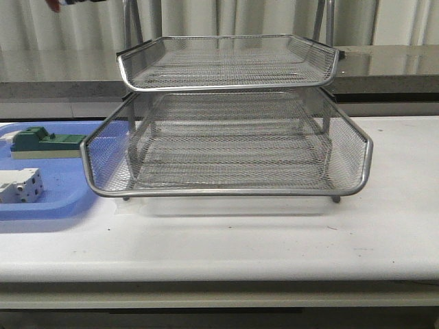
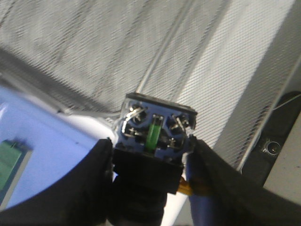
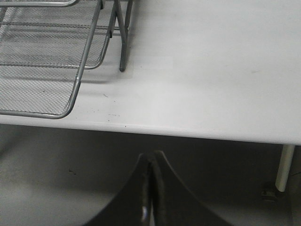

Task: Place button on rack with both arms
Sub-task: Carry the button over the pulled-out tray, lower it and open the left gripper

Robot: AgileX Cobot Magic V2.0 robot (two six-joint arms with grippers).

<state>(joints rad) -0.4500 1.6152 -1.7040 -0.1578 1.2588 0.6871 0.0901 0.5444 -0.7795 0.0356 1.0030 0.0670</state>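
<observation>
My left gripper point(image 2: 150, 153) is shut on the button point(image 2: 156, 134). The button's black body sits between the fingers, and its rear end with silver screws and a green strip faces the camera. It is held in the air above the edge of the rack's mesh point(image 2: 94, 56), where the rack meets the blue tray. In the front view only a sliver of red point(image 1: 53, 4) shows at the top left edge. The silver wire rack point(image 1: 226, 190) stands mid-table and both visible tiers hold nothing. My right gripper point(image 3: 151, 157) is shut and empty, high in front of the table's front edge, near the rack's corner point(image 3: 77, 77).
A flat blue tray point(image 1: 65, 188) lies left of the rack, also in the left wrist view point(image 2: 42, 136). It holds a green block point(image 1: 44, 142) and a white terminal block point(image 1: 20, 185). White tabletop point(image 3: 211, 70) lies right of the rack. A table leg point(image 3: 284, 167) stands below.
</observation>
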